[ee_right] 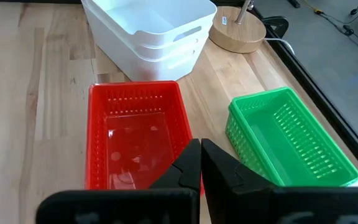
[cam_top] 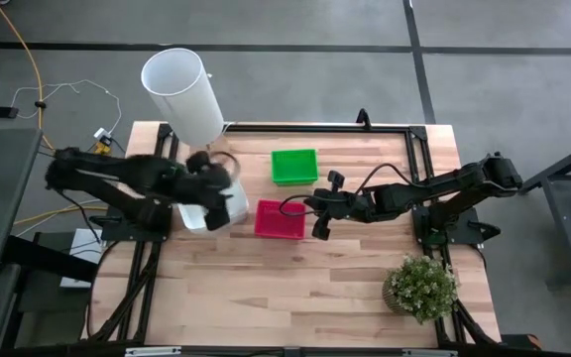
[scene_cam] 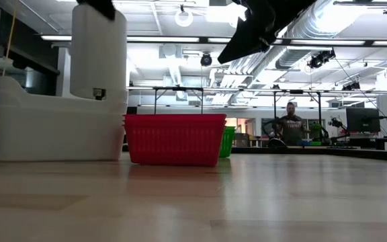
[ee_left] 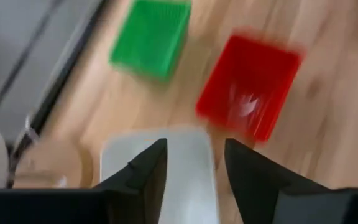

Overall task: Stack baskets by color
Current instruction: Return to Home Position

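Stacked white baskets (ee_right: 148, 37) beside red baskets (ee_right: 135, 134) and green baskets (ee_right: 288, 140) on the bench (cam_top: 295, 288): likely light, stiff, best pinched at a rim; left gripper (ee_left: 194, 168) fingers spread above white, right gripper (ee_right: 201, 165) fingers pressed together.

Three piles of baskets stand on the worktop, one per colour. In the high view there is one white pile (cam_top: 196, 216) left of centre, one red pile (cam_top: 279, 220) at the centre and one green pile (cam_top: 294, 166) just above it. The white pile shows at least two nested layers in the right wrist view. The number nested in the red and green piles cannot be told. There is one tall white cylinder (cam_top: 181, 94) at upper left, one potted plant (cam_top: 421, 288) at lower right, and one person (scene_cam: 291, 124) in the low view.
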